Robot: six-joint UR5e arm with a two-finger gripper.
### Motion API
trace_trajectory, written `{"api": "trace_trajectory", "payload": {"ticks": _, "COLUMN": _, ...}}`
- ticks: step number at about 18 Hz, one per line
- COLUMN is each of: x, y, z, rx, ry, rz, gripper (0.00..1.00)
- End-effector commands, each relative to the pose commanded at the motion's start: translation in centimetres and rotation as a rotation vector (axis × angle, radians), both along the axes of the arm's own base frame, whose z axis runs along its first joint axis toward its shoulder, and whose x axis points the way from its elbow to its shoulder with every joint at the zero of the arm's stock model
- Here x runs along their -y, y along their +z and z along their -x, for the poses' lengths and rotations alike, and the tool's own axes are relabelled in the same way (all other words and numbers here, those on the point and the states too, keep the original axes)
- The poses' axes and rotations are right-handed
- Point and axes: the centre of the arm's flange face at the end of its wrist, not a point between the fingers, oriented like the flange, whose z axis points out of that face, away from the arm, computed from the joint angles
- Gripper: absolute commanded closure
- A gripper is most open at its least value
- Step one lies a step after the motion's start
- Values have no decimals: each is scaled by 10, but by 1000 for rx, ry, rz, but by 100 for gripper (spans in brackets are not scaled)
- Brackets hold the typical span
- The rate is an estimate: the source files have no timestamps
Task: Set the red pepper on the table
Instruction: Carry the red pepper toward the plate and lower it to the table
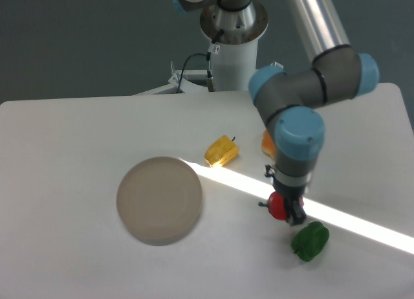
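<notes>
red pepper held in the jaws

the gripper (287,210) points straight down near the right-hand middle of the white table (65,150), and its jaws are clamped on the red pepper (277,206). the pepper shows as a small glossy red shape bulging out on the left side of the jaws, with a dark stem tip poking left. it shows over a bright strip of light; whether it touches the table surface cannot be told.

just below and to the right of the jaws lies the green pepper (310,240), close but apart. the yellow pepper (221,151) lies up and to the left of the jaws, well apart. an orange item (268,143) peeks out behind the arm's wrist above them. the round grey-beige disc (159,200) rests far to the left.
</notes>
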Motion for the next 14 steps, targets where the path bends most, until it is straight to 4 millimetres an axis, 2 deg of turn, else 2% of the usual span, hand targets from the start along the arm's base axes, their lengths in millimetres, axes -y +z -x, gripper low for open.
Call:
{"api": "trace_trajectory", "payload": {"ticks": 4, "x": 11, "y": -28, "z": -12, "rx": -31, "ry": -20, "rz": -27, "gripper": 41}}
{"api": "trace_trajectory", "payload": {"ticks": 8, "x": 16, "y": -38, "z": -14, "rx": -18, "ry": -15, "rz": -16, "gripper": 41}}
{"api": "trace_trajectory", "payload": {"ticks": 14, "x": 11, "y": -58, "z": -22, "rx": -33, "ry": 20, "rz": -33, "gripper": 41}}
